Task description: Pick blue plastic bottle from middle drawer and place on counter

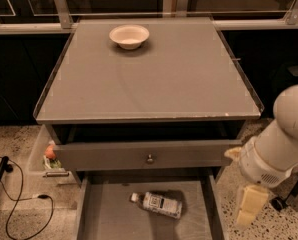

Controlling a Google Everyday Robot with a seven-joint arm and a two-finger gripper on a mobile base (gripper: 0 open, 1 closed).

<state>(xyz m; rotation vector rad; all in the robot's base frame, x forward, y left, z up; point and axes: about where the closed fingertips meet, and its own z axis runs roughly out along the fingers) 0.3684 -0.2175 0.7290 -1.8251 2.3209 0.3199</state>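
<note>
The blue plastic bottle (157,204) lies on its side on the floor of the open middle drawer (109,219), white cap pointing left. The counter (154,79) is the large grey top above it. My gripper (249,206) hangs at the lower right, beside the drawer's right wall and outside it, below my white arm (284,144). It is to the right of the bottle and apart from it.
A white bowl (129,35) stands at the back of the counter. The top drawer front with a round knob (149,158) sticks out a little above the middle drawer. A bin with small items (48,156) and black cables (19,199) are on the floor at left.
</note>
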